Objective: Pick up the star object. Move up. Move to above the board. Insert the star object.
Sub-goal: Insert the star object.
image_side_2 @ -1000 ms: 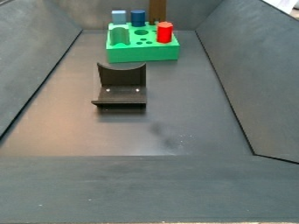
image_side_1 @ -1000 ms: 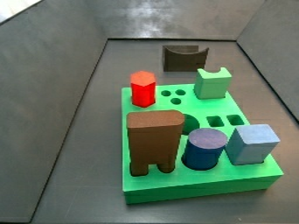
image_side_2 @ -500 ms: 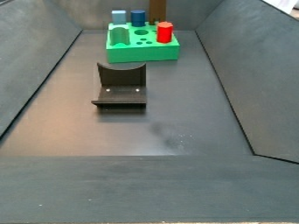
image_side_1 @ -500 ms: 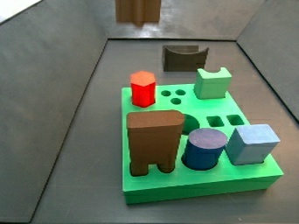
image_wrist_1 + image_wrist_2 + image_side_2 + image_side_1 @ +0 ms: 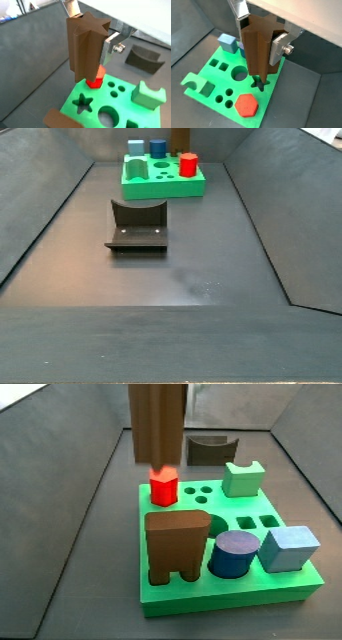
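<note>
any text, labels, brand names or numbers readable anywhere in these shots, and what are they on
None: no readable text in any view.
The star object, held in the gripper above the board, is plain brown.
The board's top has only shaped holes, no marks.
The red hexagonal peg, the arch block and the fixture carry no labels.
The silver fingers show a screw, no lettering.

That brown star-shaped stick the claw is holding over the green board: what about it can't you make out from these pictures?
- The gripper grips the star object, but its top end runs past the frame edge in a side view.
- In another side view, neither gripper nor star object shows.
- In a wrist view, the star object covers part of the star-shaped hole in the board, so their alignment is unclear.
- The fingers' inner pads are hidden.
</note>
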Tool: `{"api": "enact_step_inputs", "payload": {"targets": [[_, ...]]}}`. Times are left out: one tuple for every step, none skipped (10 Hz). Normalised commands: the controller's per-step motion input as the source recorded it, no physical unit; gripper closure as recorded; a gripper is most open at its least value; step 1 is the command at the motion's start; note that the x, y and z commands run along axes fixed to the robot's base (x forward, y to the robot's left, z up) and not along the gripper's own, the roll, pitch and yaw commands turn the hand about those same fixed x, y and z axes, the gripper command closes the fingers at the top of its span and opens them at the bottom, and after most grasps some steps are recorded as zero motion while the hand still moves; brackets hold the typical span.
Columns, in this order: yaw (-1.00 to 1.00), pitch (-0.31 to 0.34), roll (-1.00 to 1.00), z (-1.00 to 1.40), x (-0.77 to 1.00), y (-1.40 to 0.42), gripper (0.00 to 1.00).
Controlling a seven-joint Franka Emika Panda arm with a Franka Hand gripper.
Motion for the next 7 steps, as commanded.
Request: {"api": "enact_step_inputs", "payload": {"targets": [[-0.27, -0.17, 0.05, -0.64, 0.0, -0.19, 1.0], [-0.22, -0.171, 0.02, -0.56, 0.0, -0.11, 1.0], [0.0, -0.059, 0.0, 0.0, -0.09, 0.0, 1.0], [0.0, -0.01, 0.01, -0.18, 0.0, 0.0, 1.0], [0.0, -0.09, 0.11, -0.47, 0.0, -0.1, 1.0], [0.0, -0.123, 0.18, -0.6, 0.0, -0.15, 1.0], [0.0, -0.143, 0.16, -0.59, 0.01, -0.17, 1.0]]}}
